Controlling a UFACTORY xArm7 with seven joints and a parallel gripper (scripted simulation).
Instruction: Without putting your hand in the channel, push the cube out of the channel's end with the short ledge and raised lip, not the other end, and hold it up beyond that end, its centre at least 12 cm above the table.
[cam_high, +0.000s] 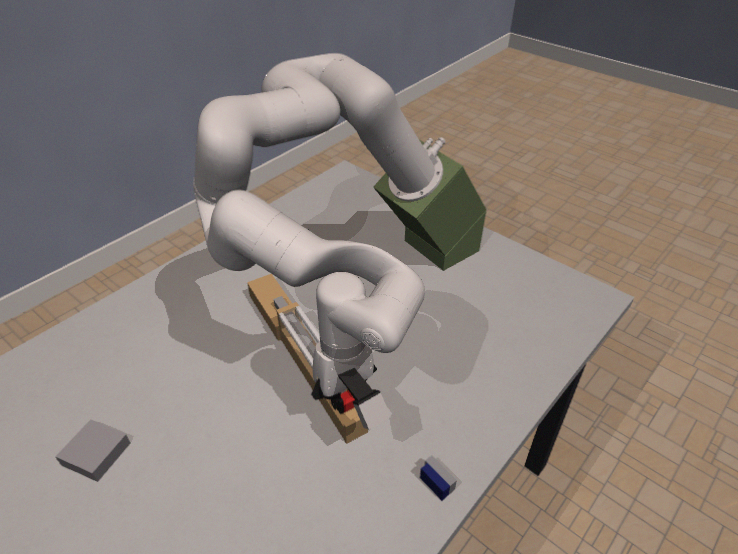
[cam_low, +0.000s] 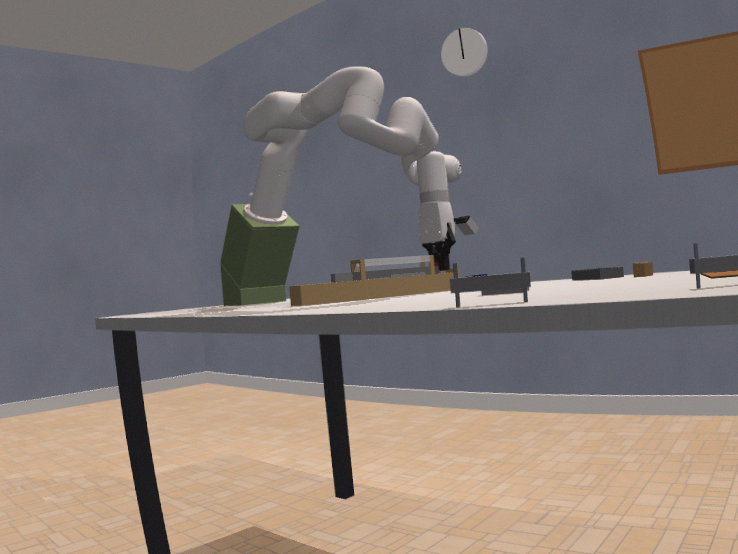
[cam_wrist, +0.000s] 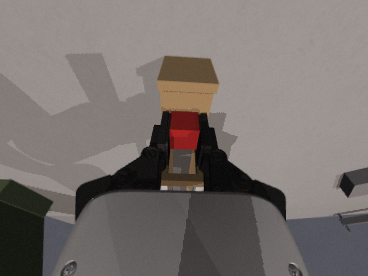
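1. The gripper (cam_wrist: 184, 142) was closed on the red cube (cam_wrist: 183, 131), one black finger (cam_wrist: 159, 145) against each side.
2. The cube sat over the near end of the tan channel (cam_high: 309, 357), close to its end block (cam_wrist: 188, 82). Whether it touched the channel floor could not be told.
3. In the top view the cube (cam_high: 344, 400) was half covered by the gripper (cam_high: 345, 398); in the exterior view only a red speck (cam_low: 441, 258) showed.
4. The arm hid the channel's middle from above; its far end showed a small grey piece (cam_high: 278, 303) of unclear make.
5. The ledge and lip could not be made out.
6. A blue block (cam_high: 436, 478) and a grey slab (cam_high: 93, 449) lay well apart on the table (cam_high: 178, 488).
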